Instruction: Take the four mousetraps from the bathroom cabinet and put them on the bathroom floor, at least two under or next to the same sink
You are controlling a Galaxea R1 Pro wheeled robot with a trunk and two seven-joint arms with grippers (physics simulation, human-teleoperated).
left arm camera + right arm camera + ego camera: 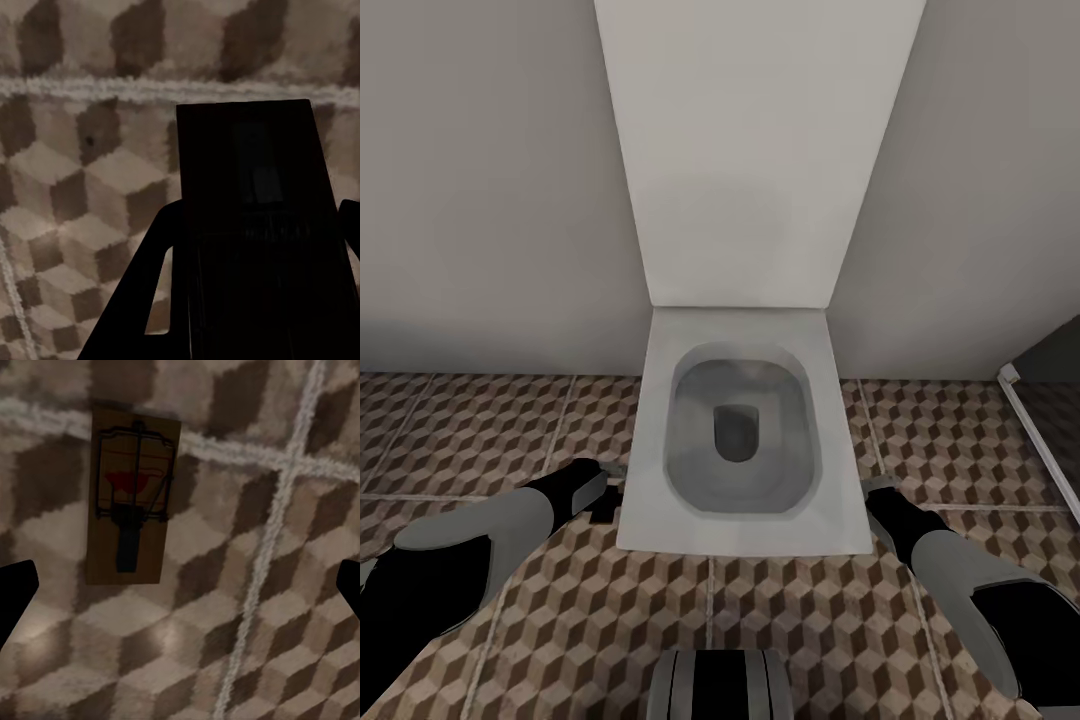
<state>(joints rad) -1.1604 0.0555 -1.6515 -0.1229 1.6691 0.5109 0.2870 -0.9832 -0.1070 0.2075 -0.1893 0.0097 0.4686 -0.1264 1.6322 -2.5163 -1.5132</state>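
A dark-brown mousetrap stands gripped between the fingers of my left gripper, just above the cube-patterned bathroom floor. From the head view, that left gripper hangs low beside the toilet's left front corner. Another mousetrap, with a red mark and a wire bar, lies flat on the tiles ahead of my right gripper. Its fingers are spread wide with nothing between them. The right gripper sits close to the toilet's right front corner. The cabinet and the sink are out of view.
A white toilet with its lid raised stands straight ahead against the grey wall. A white rail runs along the floor at the far right. Tiled floor stretches on both sides of the toilet.
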